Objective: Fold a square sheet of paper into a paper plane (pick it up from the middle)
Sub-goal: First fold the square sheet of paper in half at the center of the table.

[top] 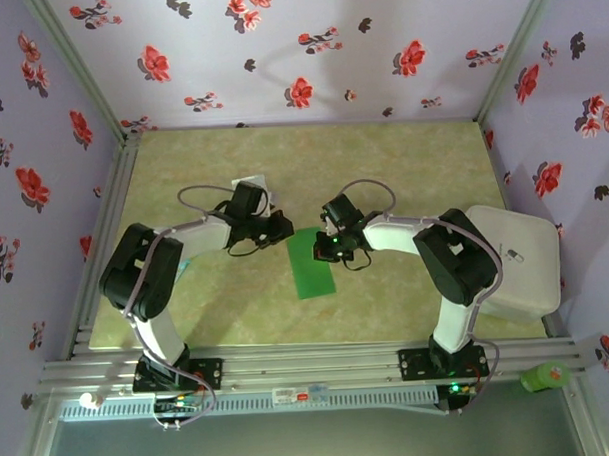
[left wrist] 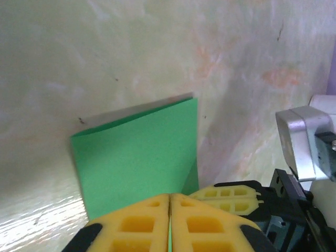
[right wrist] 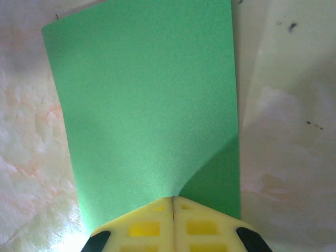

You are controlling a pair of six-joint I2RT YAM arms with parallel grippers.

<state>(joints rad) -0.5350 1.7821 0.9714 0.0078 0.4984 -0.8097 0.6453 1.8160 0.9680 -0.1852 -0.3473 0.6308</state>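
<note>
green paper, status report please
Left tool shut, right tool shut. Green paper folded to a rectangle, flat on table, both tools at its edge. Nothing in the way.

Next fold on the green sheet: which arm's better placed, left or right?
Probably right. The right end effector, shut, sits about mid-edge of the green sheet, paper squarely ahead in its wrist view. The left end effector, also shut, sits nearer one corner, sheet skewed.
</note>
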